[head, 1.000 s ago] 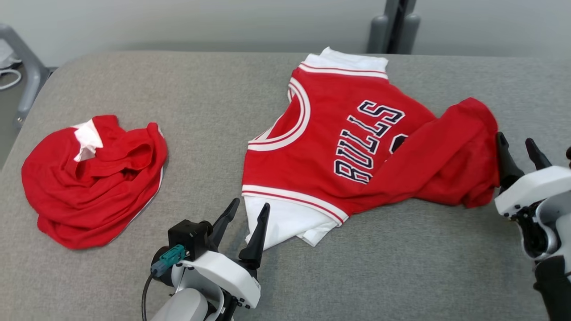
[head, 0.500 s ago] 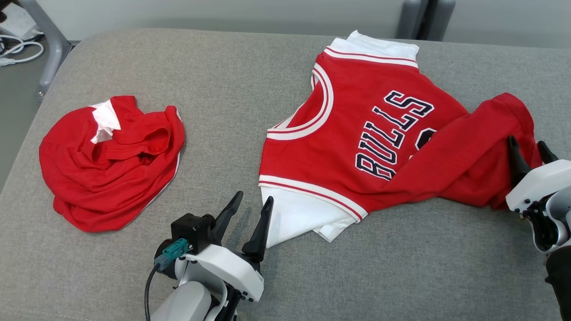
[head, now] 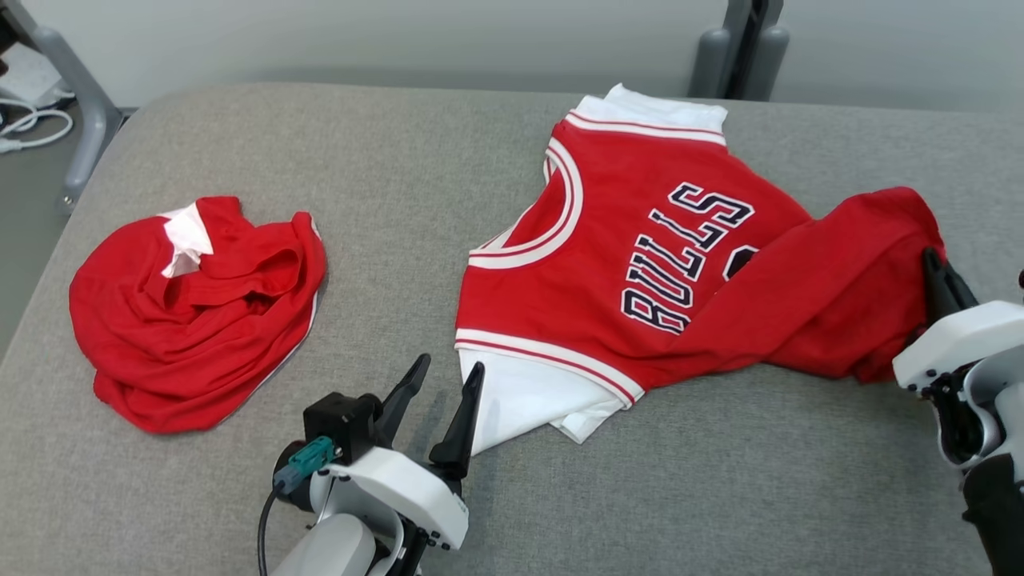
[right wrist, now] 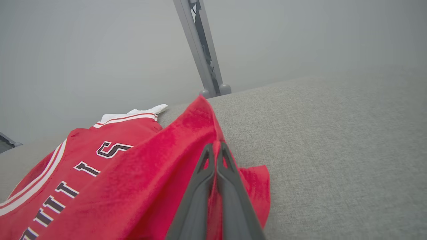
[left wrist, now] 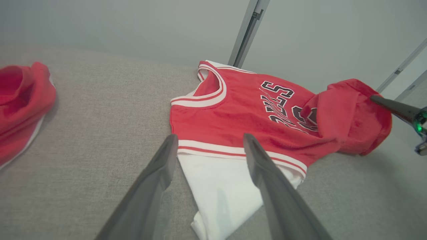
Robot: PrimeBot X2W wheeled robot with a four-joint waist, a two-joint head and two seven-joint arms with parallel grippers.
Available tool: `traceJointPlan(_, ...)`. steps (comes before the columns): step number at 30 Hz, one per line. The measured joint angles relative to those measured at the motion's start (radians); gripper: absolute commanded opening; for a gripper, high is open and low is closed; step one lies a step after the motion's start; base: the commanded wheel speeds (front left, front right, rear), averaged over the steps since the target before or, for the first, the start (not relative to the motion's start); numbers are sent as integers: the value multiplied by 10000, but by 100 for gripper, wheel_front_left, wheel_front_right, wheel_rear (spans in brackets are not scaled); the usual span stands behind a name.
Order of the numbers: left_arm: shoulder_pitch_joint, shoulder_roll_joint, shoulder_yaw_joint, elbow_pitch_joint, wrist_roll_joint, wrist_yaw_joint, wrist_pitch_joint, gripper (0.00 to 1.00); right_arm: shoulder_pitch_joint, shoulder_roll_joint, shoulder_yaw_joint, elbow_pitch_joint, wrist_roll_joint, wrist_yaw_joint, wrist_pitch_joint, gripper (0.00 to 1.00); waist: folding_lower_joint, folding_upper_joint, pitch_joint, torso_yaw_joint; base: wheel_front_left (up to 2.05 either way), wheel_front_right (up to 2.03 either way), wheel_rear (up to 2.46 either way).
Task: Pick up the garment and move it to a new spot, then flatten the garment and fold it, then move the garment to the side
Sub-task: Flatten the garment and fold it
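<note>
Left gripper (head: 450, 365) stands open at 7 o'clock, just beside the jersey (head: 640, 264), which sprawls from centre to 3 o'clock: light, limp, likely to sag, so take hems or corners. Right gripper (head: 936, 270) pinches its bunched red end at 3 o'clock

A: How does the left gripper (head: 450, 364) stand?
B: Low in front, with its two dark fingers wide apart and pointing forward.
A: And the right gripper (head: 932, 260)?
B: Its fingers are pressed together, and they pinch the edge of the garment (head: 592, 264).
</note>
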Motion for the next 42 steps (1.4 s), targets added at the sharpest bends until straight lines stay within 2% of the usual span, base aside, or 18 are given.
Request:
traceJointPlan(4, 115, 21, 59, 12, 0, 10, -2, 100, 416, 44, 150, -541, 372, 0, -82, 0, 0, 0, -218, -139, 0, 0, 0)
traceJointPlan(7, 242, 75, 132, -10, -2, 21, -12, 100, 931, 169, 244, -1409, 1175, 0, 19, 0, 0, 0, -397, -340, 0, 0, 0)
traceJointPlan(11, 371, 134, 211, -46, -12, 86, -13, 100, 1927, 251, 593, -3093, 2650, 0, 872, 0, 0, 0, -660, -604, 0, 0, 0)
traceJointPlan(14, 598, 219, 259, -33, -46, 132, -12, 100, 3096, -79, 780, -4729, 3760, 0, 1743, 0, 0, 0, -948, -862, 0, 0, 0)
traceJointPlan(19, 791, 293, 265, -46, -96, 182, 17, 100, 4416, -376, 681, -6370, 4777, -2, 2754, 0, 0, 0, -1236, -1136, 0, 0, 0)
traceJointPlan(25, 886, 397, 81, 31, -180, 276, 629, 100, 5306, -529, 127, -7231, 4855, 0, 3170, 0, 0, 0, -1303, -1337, 0, 0, 0)
traceJointPlan(31, 1118, 803, -278, 52, -192, 278, 1672, 100, 5436, -146, -272, -7365, 4529, -2, 3371, 0, 0, 0, -1316, -1433, 0, 0, 0)
traceJointPlan(37, 1148, 1496, -853, 35, 577, 466, 2176, 100, 5440, 240, -405, -7455, 4176, 0, 3524, 0, 0, 0, -1243, -1456, 0, 0, 0)
traceJointPlan(42, 843, 1825, -1312, 98, 1304, 504, 2067, 100, 5439, 433, -531, -7490, 3952, -2, 3603, 0, 0, 0, -1095, -1476, 0, 0, 0)
